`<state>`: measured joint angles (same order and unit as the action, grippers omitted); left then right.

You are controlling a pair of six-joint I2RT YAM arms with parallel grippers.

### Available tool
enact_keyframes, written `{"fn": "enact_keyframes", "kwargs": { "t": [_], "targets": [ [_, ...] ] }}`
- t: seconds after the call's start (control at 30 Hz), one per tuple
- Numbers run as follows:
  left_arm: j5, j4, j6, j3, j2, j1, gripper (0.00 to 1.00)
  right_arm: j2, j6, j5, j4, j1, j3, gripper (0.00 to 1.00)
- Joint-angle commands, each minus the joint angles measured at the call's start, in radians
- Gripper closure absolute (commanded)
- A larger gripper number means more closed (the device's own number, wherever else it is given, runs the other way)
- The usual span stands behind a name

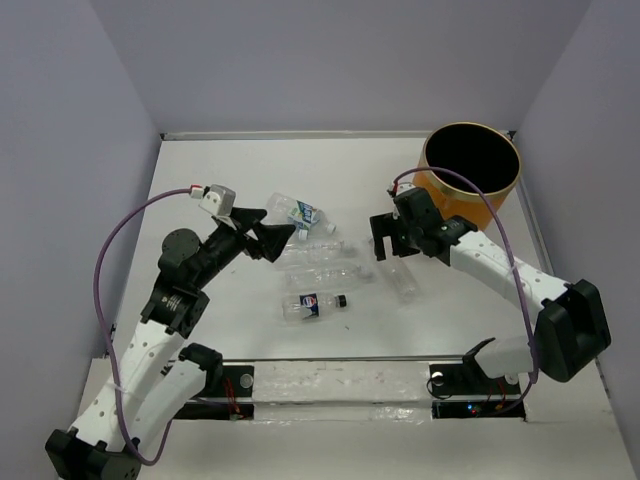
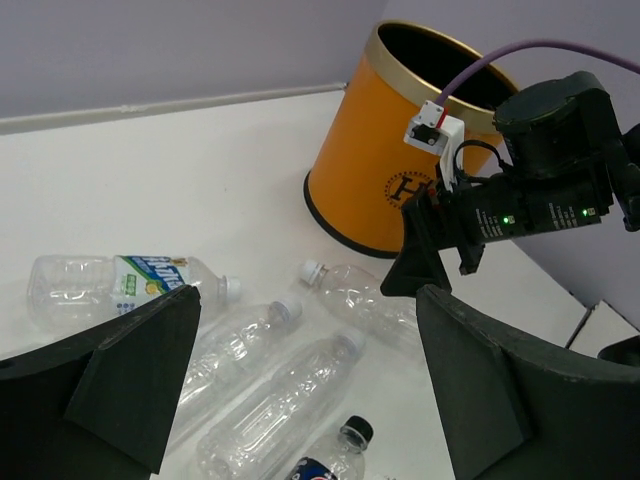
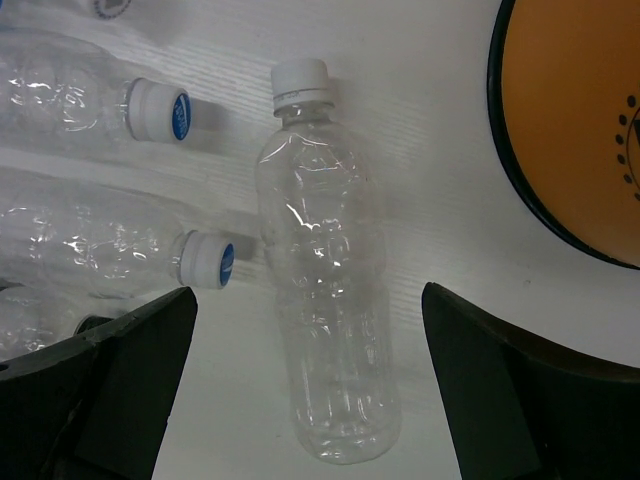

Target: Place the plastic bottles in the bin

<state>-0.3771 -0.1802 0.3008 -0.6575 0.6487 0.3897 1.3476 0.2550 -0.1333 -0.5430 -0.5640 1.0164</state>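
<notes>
Ideally, the wide-open right gripper (image 3: 308, 292) should pinch the white-capped clear bottle (image 3: 330, 400) mid-body; the bin (image 1: 500, 195) waits at 1 o'clock.

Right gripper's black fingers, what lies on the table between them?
One clear, label-free, white-capped plastic bottle lies flat there, below the open right gripper, shown in the right wrist view.

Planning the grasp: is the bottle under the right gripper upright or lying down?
Lying down: the bottle shows its whole side on the table.
</notes>
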Motion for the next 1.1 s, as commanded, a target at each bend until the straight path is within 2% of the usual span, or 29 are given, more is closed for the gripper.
{"fn": "enact_keyframes", "kwargs": {
  "t": [0.0,0.2,0.4,0.47,0.53,0.6,0.67,0.7,0.83,0.87,0.9,1.0,1.07],
  "targets": [
    [-0.042,-0.008,0.009,-0.056,0.038,0.015,0.01,0.036,0.0,-0.029,0.015,-0.005,-0.009,0.0],
    [-0.121,-0.005,0.05,-0.047,0.126,0.047,0.01,0.085,-0.005,0.029,0.064,-0.005,-0.035,0.0],
    [-0.121,0.047,0.083,-0.013,0.166,0.106,0.01,0.117,0.001,0.035,0.081,-0.005,-0.068,0.07],
    [-0.105,0.087,0.086,-0.014,0.18,0.13,0.05,0.122,0.01,0.038,0.087,-0.005,-0.094,0.09],
    [-0.079,0.149,0.075,-0.037,0.199,0.178,0.14,0.124,0.018,0.049,0.09,-0.005,-0.117,0.11],
    [-0.048,0.215,0.049,-0.065,0.241,0.215,0.16,0.117,0.027,0.058,0.097,-0.005,-0.134,0.12],
    [-0.02,0.322,0.032,-0.118,0.294,0.274,0.17,0.104,0.035,0.06,0.104,-0.005,-0.154,0.2],
    [-0.005,0.387,0.011,-0.135,0.311,0.314,0.17,0.096,0.036,0.058,0.106,-0.005,-0.159,0.29],
    [0.078,0.513,-0.017,-0.194,0.384,0.38,0.16,0.041,0.049,0.055,0.109,-0.014,-0.176,0.43],
    [0.093,0.528,-0.011,-0.206,0.4,0.403,0.16,0.024,0.049,0.055,0.106,-0.014,-0.179,0.43],
    [0.099,0.545,-0.012,-0.217,0.407,0.413,0.16,-0.013,0.052,0.054,0.1,-0.014,-0.179,0.51],
    [0.112,0.57,-0.011,-0.225,0.43,0.442,0.13,-0.102,0.058,0.061,0.083,-0.024,-0.17,0.61],
    [0.118,0.582,-0.002,-0.222,0.454,0.448,0.12,-0.151,0.061,0.067,0.055,-0.036,-0.153,0.62]
  ]
}}
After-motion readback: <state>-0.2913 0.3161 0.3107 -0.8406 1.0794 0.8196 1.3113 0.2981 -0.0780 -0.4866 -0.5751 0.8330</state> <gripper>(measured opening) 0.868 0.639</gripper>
